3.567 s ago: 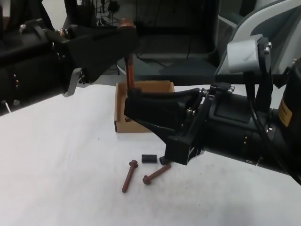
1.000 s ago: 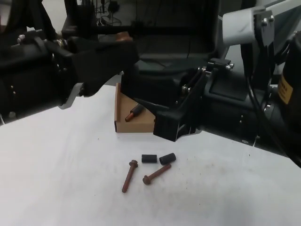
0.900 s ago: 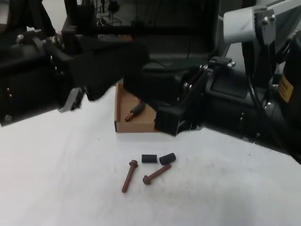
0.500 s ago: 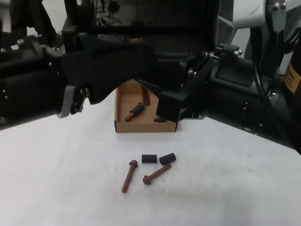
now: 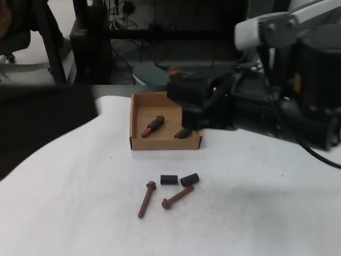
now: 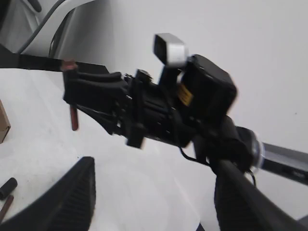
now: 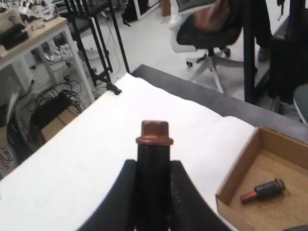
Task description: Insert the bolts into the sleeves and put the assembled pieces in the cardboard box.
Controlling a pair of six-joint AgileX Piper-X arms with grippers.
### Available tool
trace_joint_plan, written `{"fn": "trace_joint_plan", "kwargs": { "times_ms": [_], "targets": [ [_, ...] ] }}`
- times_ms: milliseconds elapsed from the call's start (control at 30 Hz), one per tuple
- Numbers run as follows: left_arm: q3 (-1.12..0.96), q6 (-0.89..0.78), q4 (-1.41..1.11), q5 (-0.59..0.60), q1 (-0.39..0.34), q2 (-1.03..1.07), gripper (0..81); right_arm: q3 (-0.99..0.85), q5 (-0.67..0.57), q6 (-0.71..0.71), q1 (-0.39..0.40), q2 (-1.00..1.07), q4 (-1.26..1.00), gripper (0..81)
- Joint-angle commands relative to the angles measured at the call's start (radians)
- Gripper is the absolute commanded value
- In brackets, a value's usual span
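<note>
R fingers clenched on a sleeved bolt by the cardboard box; L fingers spread, empty. Prob. boxing step: needs shift over box, lower, release.

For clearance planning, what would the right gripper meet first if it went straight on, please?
The right gripper would likely meet the white bench cloth beside the brown cardboard box; depth is unclear.

Bolts and sleeves on bench in front of cardboard box
</note>
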Motion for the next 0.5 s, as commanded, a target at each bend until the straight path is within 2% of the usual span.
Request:
{"fn": "trace_joint_plan", "kwargs": {
  "times_ms": [0, 233, 367, 467],
  "targets": [
    [-0.007, 0.007, 0.091, -0.001, 0.002, -0.109, 70.0, -0.076, -0.043, -0.035, -0.06, 0.109, -0.006, 0.4],
    [-0.007, 0.007, 0.152, -0.001, 0.002, -0.293, 70.0, -0.335, -0.085, -0.056, -0.152, 0.416, 0.001, 0.4],
    [-0.007, 0.007, 0.152, -0.001, 0.002, -0.337, 50.3, -0.543, -0.087, -0.056, -0.175, 0.598, 0.087, 0.4],
    [-0.007, 0.007, 0.152, -0.001, 0.002, -0.346, 41.0, -0.683, -0.087, -0.075, -0.184, 0.712, 0.195, 0.4]
  ]
}}
